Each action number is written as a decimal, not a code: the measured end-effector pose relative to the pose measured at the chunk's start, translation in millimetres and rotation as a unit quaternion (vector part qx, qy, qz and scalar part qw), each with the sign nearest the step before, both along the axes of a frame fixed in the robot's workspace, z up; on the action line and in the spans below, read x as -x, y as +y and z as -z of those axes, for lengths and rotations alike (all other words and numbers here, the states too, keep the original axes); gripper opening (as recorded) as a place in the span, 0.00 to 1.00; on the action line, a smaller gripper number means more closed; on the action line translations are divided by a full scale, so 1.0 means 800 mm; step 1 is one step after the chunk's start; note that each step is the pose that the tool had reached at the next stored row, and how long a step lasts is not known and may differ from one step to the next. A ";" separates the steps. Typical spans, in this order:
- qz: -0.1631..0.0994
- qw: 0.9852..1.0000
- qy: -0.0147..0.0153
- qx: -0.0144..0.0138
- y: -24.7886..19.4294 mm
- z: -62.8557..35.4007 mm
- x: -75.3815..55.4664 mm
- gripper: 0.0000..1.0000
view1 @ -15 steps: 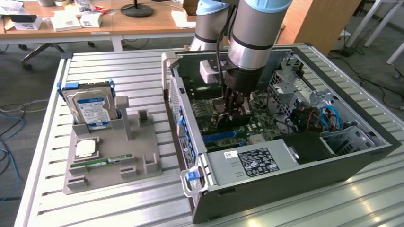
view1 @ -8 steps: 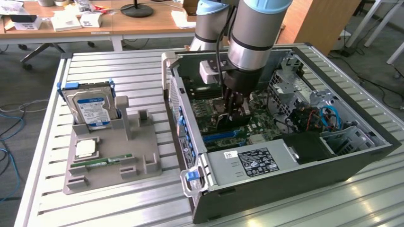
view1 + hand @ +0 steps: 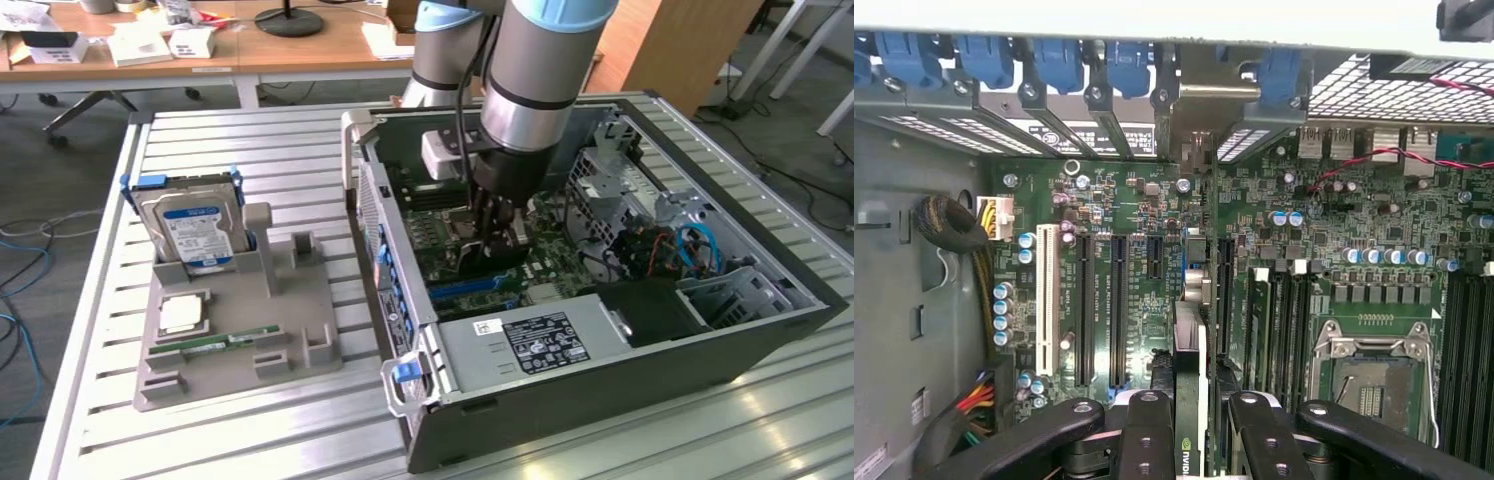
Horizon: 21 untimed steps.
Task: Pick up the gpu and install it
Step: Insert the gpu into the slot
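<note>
Robotics laboratory in an office-style room: a robot arm (image 3: 534, 90) stands over a slatted aluminium workbench (image 3: 227, 140), its gripper (image 3: 491, 265) down inside an open desktop computer case (image 3: 747, 340) whose motherboard (image 3: 1124, 200) lies bare. A grey fixture (image 3: 254, 330) beside the case racks a hard drive (image 3: 194, 235) and other parts. Wooden desks (image 3: 267, 55) strewn with small boxes (image 3: 134, 45), a grey floor (image 3: 67, 160) and loose cables (image 3: 27, 240) fill the background.
</note>
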State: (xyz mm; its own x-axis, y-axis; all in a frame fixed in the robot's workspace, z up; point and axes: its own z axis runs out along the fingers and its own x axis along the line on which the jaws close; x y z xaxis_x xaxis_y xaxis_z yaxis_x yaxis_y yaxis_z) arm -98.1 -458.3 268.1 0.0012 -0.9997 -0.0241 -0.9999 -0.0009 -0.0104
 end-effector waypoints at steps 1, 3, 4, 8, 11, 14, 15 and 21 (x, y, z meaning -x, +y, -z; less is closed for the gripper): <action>0.000 1.000 0.000 0.000 0.0000 0.000 0.000 0.26; 0.000 1.000 0.000 0.000 0.0000 0.001 0.000 0.26; 0.000 1.000 0.000 0.000 0.0000 0.002 0.000 0.26; 0.000 1.000 0.000 0.000 0.0000 0.003 0.000 0.26; 0.000 1.000 0.000 0.000 -0.0001 0.004 0.000 0.26; 0.000 1.000 0.000 0.000 -0.0001 0.004 0.000 0.26; 0.000 1.000 0.000 0.000 -0.0001 0.004 0.000 0.26; 0.000 1.000 0.000 0.000 0.0000 0.005 0.000 0.26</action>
